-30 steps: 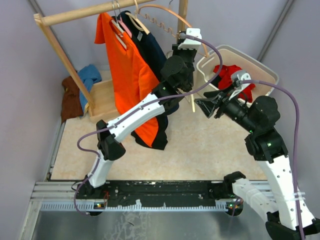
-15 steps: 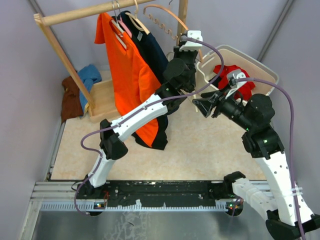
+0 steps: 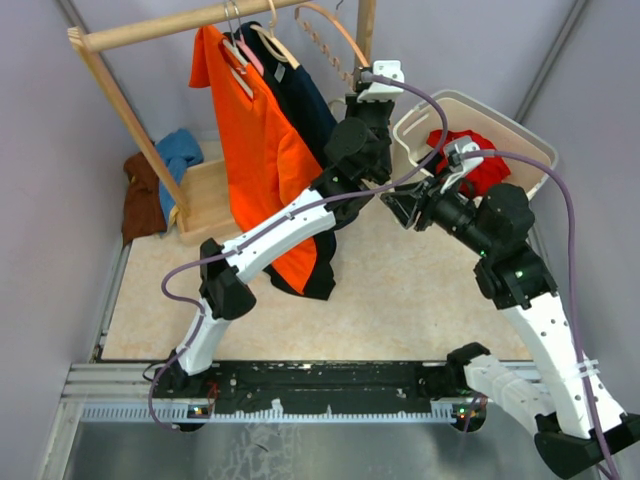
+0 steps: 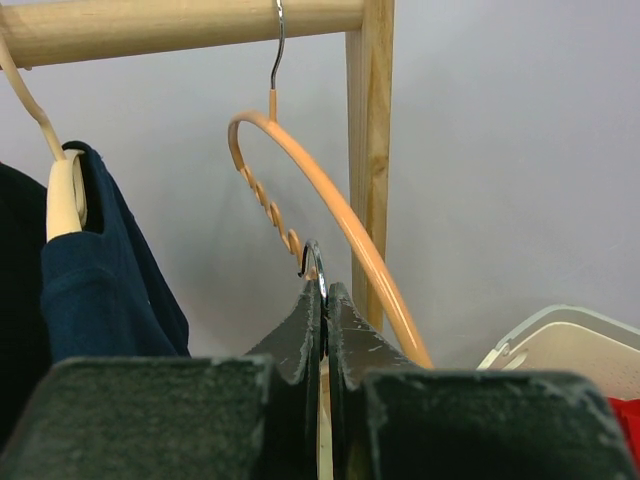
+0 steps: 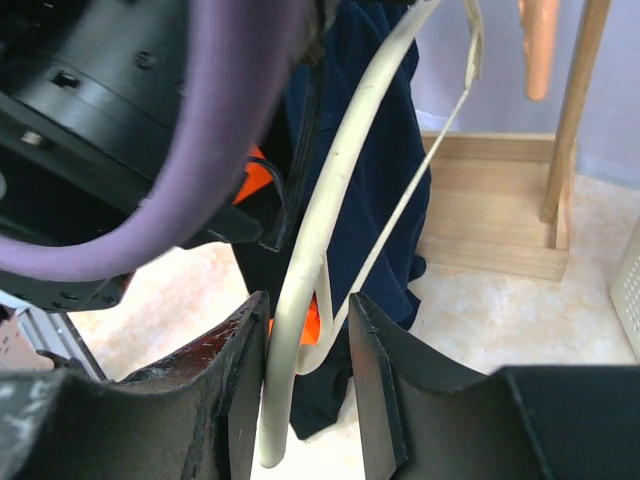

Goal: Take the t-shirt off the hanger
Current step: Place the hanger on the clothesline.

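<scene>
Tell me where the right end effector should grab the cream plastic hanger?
Grip the cream plastic hanger low on its long sloping arm, coming in from the right with one finger either side. That arm is a thin rod that fits the gap of the right end effector, and the left end effector pinches its metal hook, so the top is taken.

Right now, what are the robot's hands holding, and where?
The left hand pinches the cream hanger by its metal hook. The right hand straddles its arm, unclamped.
</scene>
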Available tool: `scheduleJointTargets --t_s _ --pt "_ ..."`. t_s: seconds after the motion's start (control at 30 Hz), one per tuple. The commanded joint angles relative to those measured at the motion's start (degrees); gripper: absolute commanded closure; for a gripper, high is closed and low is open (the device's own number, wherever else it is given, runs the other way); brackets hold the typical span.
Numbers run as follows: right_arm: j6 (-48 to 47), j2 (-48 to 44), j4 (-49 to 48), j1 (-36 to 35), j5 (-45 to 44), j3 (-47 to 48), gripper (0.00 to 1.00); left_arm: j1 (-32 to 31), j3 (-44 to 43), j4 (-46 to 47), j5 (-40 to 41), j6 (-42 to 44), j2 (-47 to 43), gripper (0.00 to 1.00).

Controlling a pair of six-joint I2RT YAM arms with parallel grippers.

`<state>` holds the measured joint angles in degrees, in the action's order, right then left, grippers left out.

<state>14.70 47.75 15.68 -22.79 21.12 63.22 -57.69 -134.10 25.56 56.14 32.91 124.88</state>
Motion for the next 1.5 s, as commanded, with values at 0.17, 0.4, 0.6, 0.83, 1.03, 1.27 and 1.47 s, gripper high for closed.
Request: scheduleJointTargets --t_s 0.17,0.4,0.6,0.83,1.03,1.27,1.47 --pt "1.3 0.7 -4.8 -0.8 -5.4 -1.6 0.7 -1.8 -1.3 3.7 0.2 1.5 0.5 1.0" --pt "1.3 0.8 -6.4 -0.9 -7.6 -2.3 0.77 -3.1 -1.2 3.6 0.1 2.1 0.2 1.0" --pt "1.4 0.8 -7.3 -0.9 -8.6 -2.3 0.92 -3.7 -0.8 3.7 0.4 2.9 -0.1 1.0" --pt "2.9 0.5 -9.1 -0.9 -9.5 -2.4 1.0 -3.7 1.0 2.2 0.4 2.2 -1.9 0.99" --pt "4.1 0.5 -12.2 -0.9 -10.0 -2.9 1.0 -3.7 2.3 -4.2 -1.2 -2.4 -5.5 0.77" --pt "4.7 3.2 -14.9 -0.9 -10.7 -1.2 1.0 -3.7 4.2 -13.9 -4.5 -8.0 -11.2 0.59" --pt "4.6 5.0 -16.7 -0.9 -11.3 0.2 1.0 -3.7 6.0 -20.9 -8.0 -11.5 -16.5 0.46"
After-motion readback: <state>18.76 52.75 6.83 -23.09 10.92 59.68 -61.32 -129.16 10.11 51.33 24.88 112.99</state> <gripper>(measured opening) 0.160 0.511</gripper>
